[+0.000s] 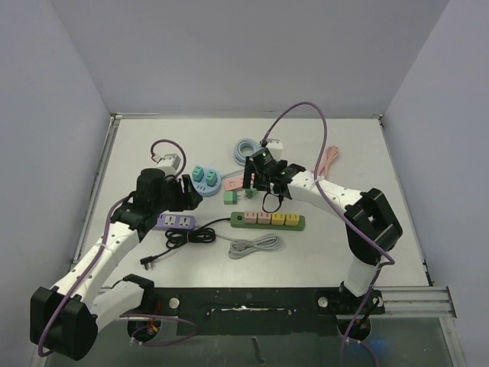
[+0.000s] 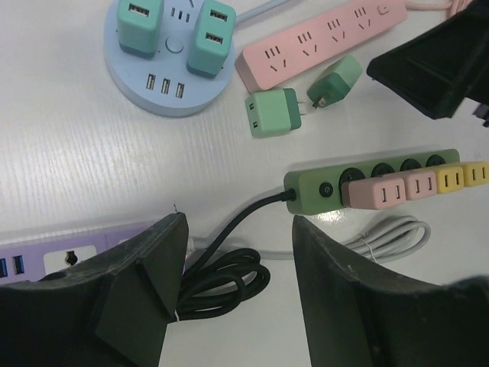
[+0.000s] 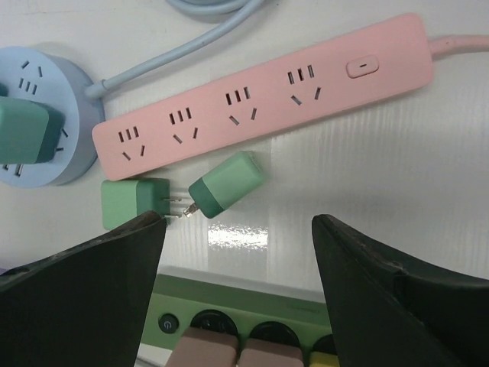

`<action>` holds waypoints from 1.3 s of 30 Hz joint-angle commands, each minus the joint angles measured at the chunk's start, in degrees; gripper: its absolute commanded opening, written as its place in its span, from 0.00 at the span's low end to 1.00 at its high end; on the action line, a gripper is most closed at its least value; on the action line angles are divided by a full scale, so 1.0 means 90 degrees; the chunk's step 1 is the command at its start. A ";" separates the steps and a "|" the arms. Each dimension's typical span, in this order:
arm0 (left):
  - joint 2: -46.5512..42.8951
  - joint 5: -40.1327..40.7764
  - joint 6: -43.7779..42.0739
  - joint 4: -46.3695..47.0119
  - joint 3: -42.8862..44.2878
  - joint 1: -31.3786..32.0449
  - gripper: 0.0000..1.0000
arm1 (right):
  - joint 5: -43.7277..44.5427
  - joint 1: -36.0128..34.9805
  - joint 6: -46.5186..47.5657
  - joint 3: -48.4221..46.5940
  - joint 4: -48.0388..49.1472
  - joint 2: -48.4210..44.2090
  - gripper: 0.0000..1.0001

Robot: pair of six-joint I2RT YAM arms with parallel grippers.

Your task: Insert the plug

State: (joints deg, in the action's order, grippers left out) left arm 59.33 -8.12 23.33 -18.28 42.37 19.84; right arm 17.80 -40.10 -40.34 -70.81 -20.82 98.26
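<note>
Two loose green plugs lie prongs together on the table below the pink power strip [image 3: 267,95]: a square one [image 3: 134,201] and a rounder one [image 3: 228,183]; both show in the left wrist view, the square one [image 2: 273,113] and the rounder one [image 2: 336,79]. My right gripper [image 3: 238,229] is open and empty, hovering over them and the green strip [image 3: 252,310]. My left gripper [image 2: 238,229] is open and empty over the coiled black cord [image 2: 221,279], between the purple strip [image 2: 61,256] and the green strip [image 2: 367,180], which holds pink and yellow plugs.
A round blue socket hub [image 2: 168,53] with two teal adapters stands at the back left. A grey coiled cable [image 1: 256,246] lies near the front. A blue cable coil [image 1: 246,150] and a pink cable [image 1: 330,160] lie at the back. The purple strip lies at the left.
</note>
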 commanded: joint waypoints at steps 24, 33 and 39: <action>-0.0609 -0.0112 0.0215 0.0811 -0.0410 -0.0094 0.56 | 0.0327 0.0021 -0.1482 -0.1088 -0.0315 0.1634 0.77; -0.0541 -0.0148 0.0220 0.0797 -0.0405 -0.0118 0.56 | 0.0221 0.0041 -0.1338 -0.1058 -0.0327 0.1563 0.56; -0.0515 -0.0181 0.0220 0.0816 -0.0401 -0.0138 0.56 | 0.0131 0.0051 -0.0854 -0.0923 -0.0131 0.1292 0.40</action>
State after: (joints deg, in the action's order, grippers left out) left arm 55.07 -8.88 25.12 -14.28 38.15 19.05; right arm 19.00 -40.05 -51.22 -78.54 -24.10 114.02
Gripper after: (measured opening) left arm 0.555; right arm 0.495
